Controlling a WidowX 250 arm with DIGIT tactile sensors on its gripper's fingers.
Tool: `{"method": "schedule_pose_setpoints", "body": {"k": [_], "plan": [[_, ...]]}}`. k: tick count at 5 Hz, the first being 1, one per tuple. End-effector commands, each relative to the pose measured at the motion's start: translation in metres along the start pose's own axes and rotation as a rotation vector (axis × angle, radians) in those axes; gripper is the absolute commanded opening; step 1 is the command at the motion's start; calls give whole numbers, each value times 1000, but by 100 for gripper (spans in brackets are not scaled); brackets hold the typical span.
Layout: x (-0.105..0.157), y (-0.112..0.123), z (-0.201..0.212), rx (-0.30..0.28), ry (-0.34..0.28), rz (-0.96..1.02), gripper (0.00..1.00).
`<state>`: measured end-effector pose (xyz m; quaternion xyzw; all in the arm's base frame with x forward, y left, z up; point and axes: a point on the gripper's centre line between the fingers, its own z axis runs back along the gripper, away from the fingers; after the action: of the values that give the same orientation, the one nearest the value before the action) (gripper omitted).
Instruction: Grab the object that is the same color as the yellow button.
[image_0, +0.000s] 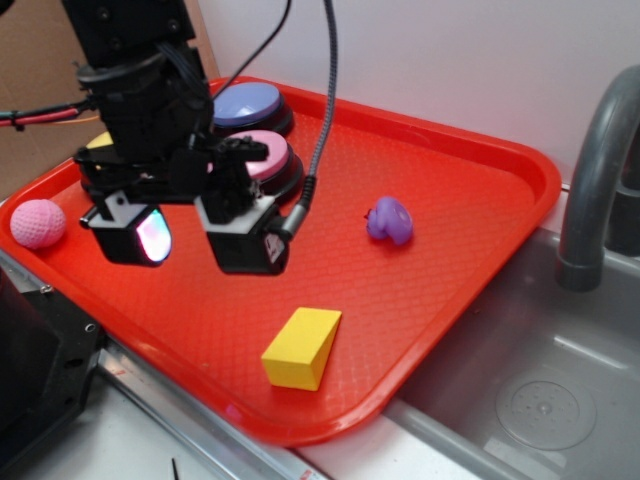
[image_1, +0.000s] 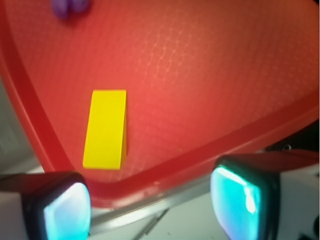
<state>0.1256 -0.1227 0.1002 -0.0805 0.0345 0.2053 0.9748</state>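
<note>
One yellow wedge block (image_0: 302, 347) lies alone near the front rim of the red tray (image_0: 470, 200); behind it, the tool (image_0: 195, 238) hovers spread and empty. Approach phase, I'd say: swing forward, drop, straddle the block.

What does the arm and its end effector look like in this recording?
The arm is matte black and blocky, with black and braided grey cables running down to it. The end effector has two chunky black fingers with white trim, whose glossy pads glow teal in the wrist view.
</note>
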Motion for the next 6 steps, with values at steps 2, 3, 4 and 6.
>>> {"method": "schedule_pose_setpoints", "body": {"k": [2,3,4,6], "plan": [[1,-10,-4,-8,-32,53,100],[-3,-19,-21,-4,-20,88,100],[-5,-36,-43,17,-14,110,100],[3,-47,-57,-41,7,102,100]]}}
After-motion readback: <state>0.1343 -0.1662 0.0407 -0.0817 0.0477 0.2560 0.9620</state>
